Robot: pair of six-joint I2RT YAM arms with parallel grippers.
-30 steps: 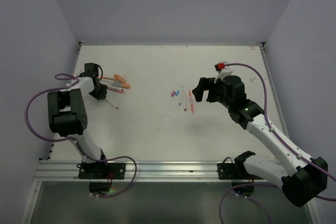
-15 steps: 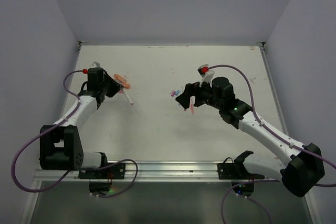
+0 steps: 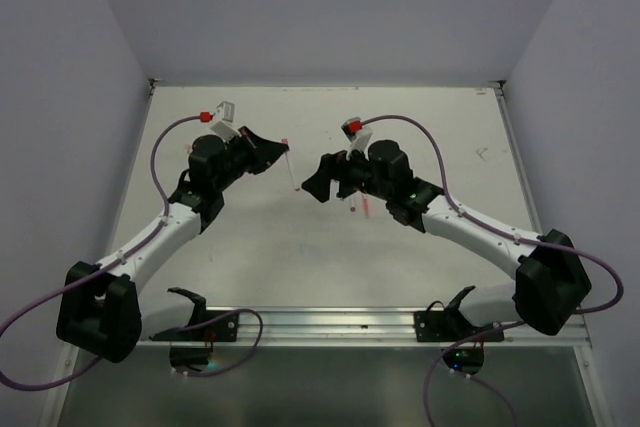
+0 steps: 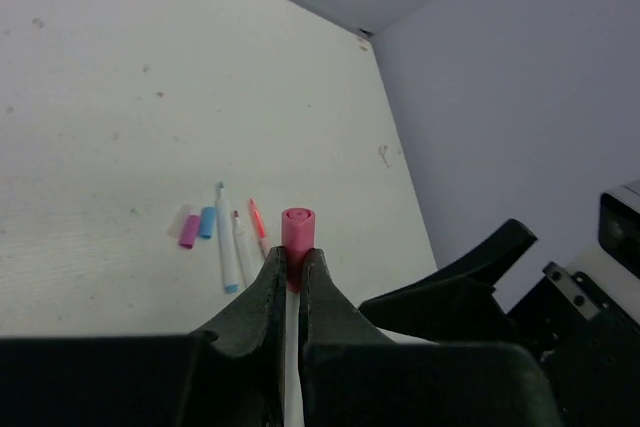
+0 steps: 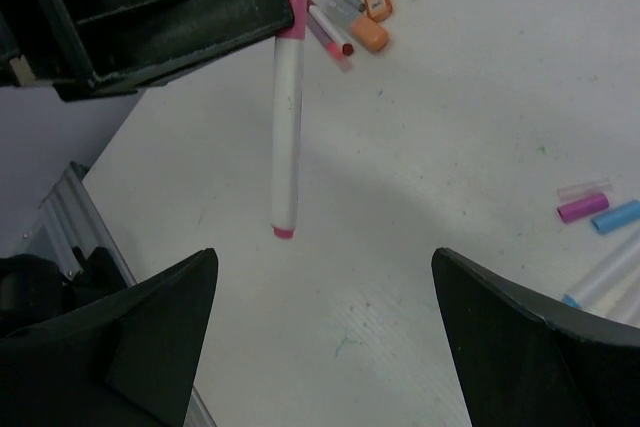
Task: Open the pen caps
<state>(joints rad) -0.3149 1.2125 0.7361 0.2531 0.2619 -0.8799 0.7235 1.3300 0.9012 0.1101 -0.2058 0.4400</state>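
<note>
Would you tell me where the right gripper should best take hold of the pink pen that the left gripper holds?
Probably the bare white barrel of the pink pen: the left gripper is shut at its cap end. The right gripper, open, faces it, so come straight on, jaws straddling the barrel crosswise.

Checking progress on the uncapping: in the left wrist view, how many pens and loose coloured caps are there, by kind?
Loose pens: 3
Pink-capped pen in left pincer: 1
Loose caps, purple cap and blue cap: 2
Total: 6
</note>
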